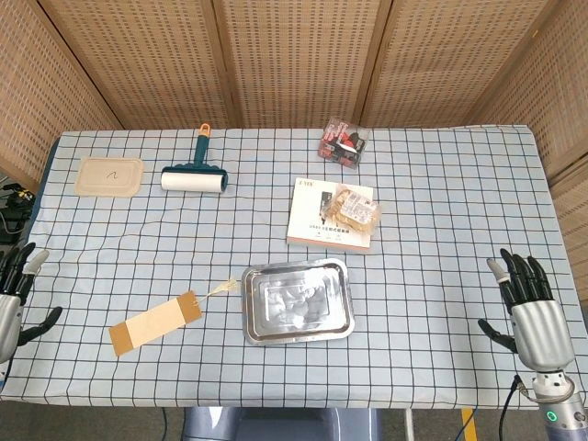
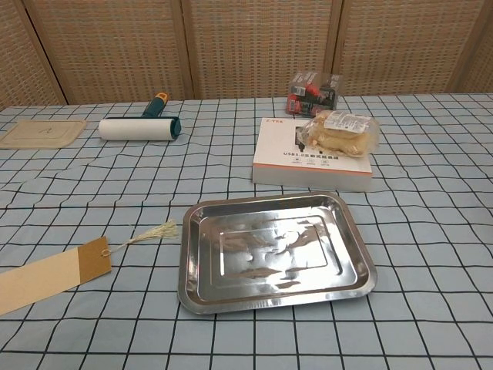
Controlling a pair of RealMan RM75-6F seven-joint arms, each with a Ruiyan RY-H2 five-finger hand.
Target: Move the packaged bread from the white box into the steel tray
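The packaged bread [image 1: 355, 209] [image 2: 339, 132] lies on the right part of the flat white box [image 1: 317, 219] [image 2: 289, 160] near the table's middle. In front of the box sits the steel tray [image 1: 296, 299] [image 2: 273, 250], with nothing in it. My right hand [image 1: 526, 308] hovers at the table's near right edge, fingers spread and holding nothing. At the near left edge my left hand [image 1: 13, 299] is also open and holding nothing. Both hands are far from the bread and appear only in the head view.
A lint roller [image 1: 193, 175] [image 2: 139, 127] and a tan lid [image 1: 109, 175] [image 2: 40, 132] lie at the back left. A clear pack with red contents [image 1: 344, 142] [image 2: 312, 90] sits behind the box. A cardboard tag with a tassel [image 1: 154, 322] [image 2: 46, 274] lies left of the tray.
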